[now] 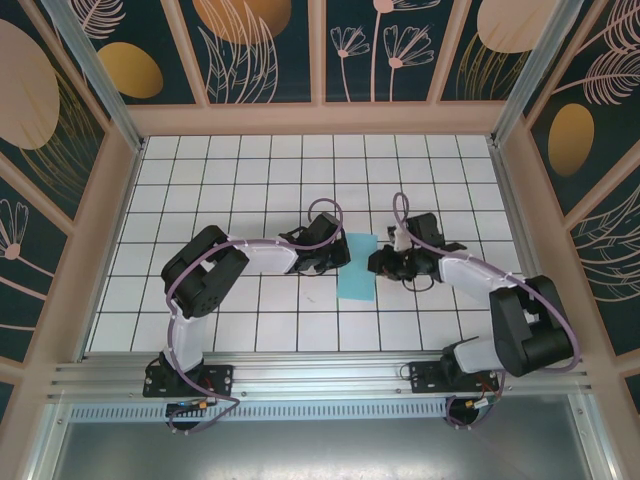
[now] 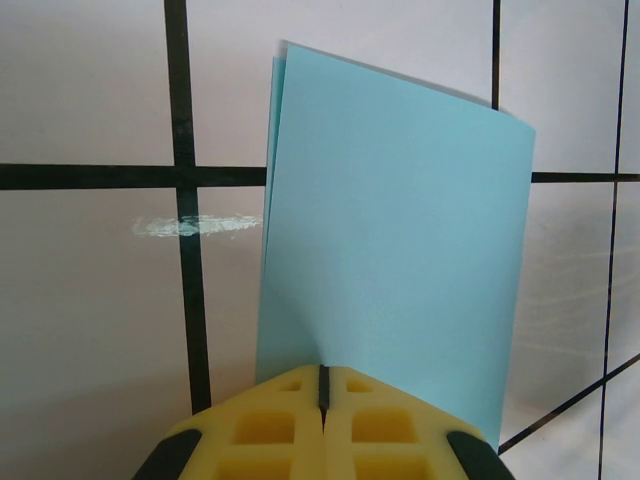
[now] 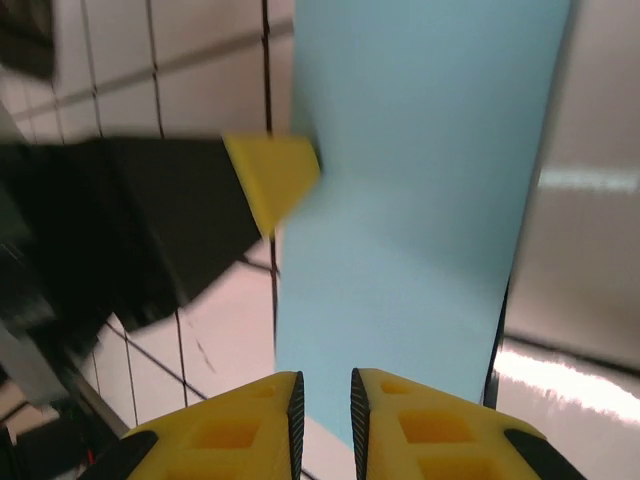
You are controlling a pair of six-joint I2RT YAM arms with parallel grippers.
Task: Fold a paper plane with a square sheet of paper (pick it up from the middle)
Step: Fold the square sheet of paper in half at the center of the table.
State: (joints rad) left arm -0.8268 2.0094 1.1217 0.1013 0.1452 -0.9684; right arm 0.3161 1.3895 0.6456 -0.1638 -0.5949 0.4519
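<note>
Folded square sheet of paper [image 1: 357, 268] lies mid-table [image 1: 200, 180], long axis 12–6 in top view. Left gripper [image 2: 323, 372] at its 9 o'clock, pads pressed together, pinching the edge. Right gripper [image 3: 325, 385] at 3 o'clock, narrow gap btwn pads, hold unclear. I see white scuff [image 2: 195, 226] nearby.

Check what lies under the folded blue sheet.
A second layer of the square sheet of paper peeks out along one edge. Beneath it is the white gridded table. The grid lines run under the sheet, and that patch of table is covered.
</note>
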